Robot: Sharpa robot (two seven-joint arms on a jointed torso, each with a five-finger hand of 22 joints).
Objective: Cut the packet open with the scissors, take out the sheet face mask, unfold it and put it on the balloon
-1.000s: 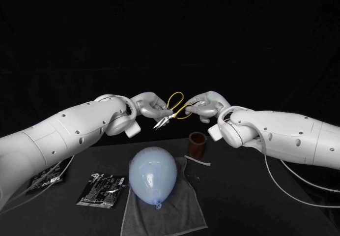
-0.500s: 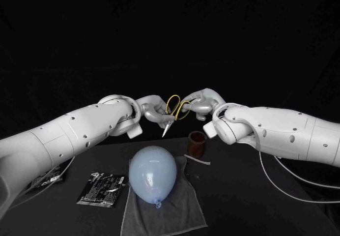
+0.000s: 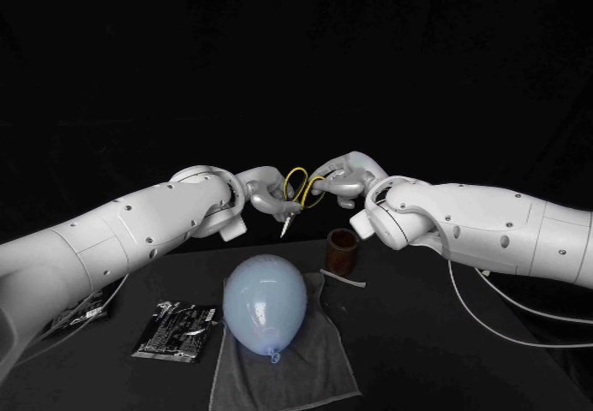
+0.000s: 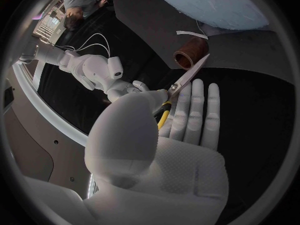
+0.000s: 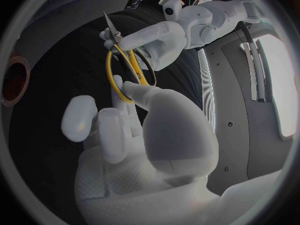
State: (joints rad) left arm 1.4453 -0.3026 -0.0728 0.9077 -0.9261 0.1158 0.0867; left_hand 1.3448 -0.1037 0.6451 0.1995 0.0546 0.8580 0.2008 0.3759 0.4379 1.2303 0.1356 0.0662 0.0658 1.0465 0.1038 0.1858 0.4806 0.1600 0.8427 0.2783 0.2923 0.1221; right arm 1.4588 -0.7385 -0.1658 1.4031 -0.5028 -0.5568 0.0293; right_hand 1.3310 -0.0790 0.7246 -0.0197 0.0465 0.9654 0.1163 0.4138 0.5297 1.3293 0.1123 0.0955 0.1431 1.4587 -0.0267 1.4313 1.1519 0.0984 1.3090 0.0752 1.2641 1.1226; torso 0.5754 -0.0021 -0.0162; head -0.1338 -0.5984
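Hiding scissors [image 4: 189, 76] handles: left hand [image 4: 169, 155].

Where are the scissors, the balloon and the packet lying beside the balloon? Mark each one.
scissors [image 4: 190, 74]: left wrist view, on the bare blade.
balloon [image 3: 265, 300]: head view, middle of its pale body.
packet [image 3: 176, 330]: head view, centre of its dark face.

far-left packet [image 3: 81, 310]: half hidden by left arm [image 3: 105, 244] | balloon [image 4: 212, 5]: cut by wrist-view rim
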